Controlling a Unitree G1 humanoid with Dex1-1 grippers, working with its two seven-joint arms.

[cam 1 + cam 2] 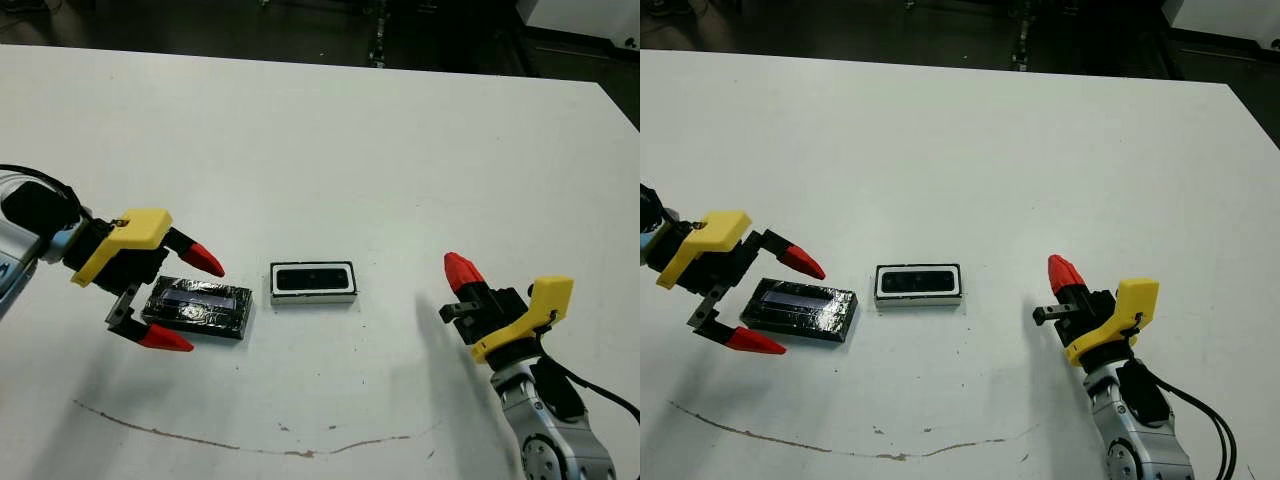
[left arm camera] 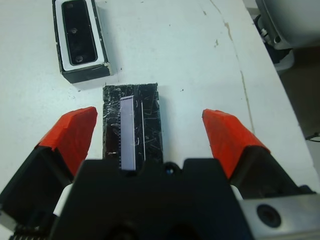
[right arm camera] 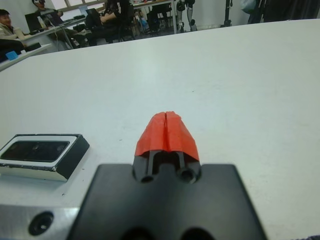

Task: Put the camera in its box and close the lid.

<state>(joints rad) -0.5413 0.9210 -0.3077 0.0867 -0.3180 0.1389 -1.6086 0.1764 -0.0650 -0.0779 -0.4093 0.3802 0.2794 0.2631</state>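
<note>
The box [image 1: 313, 282], white-rimmed with dark sides, sits mid-table with the black camera [image 1: 312, 279] lying inside it. Left of it the shiny black lid [image 1: 198, 306] lies flat on the table. My left gripper [image 1: 180, 300] is open, its two red fingertips [image 2: 75, 134] straddling the lid's near end, one on each long side, not touching. In the left wrist view the lid [image 2: 132, 123] lies between the fingers and the box [image 2: 80, 41] beyond it. My right gripper [image 1: 458, 272] is shut on nothing, to the right of the box and apart from it.
A thin brown curved line [image 1: 240, 442] marks the table near its front edge. The table's far edge [image 1: 300, 60] borders a dark floor. In the right wrist view, people [image 3: 10, 22] sit at desks beyond the table.
</note>
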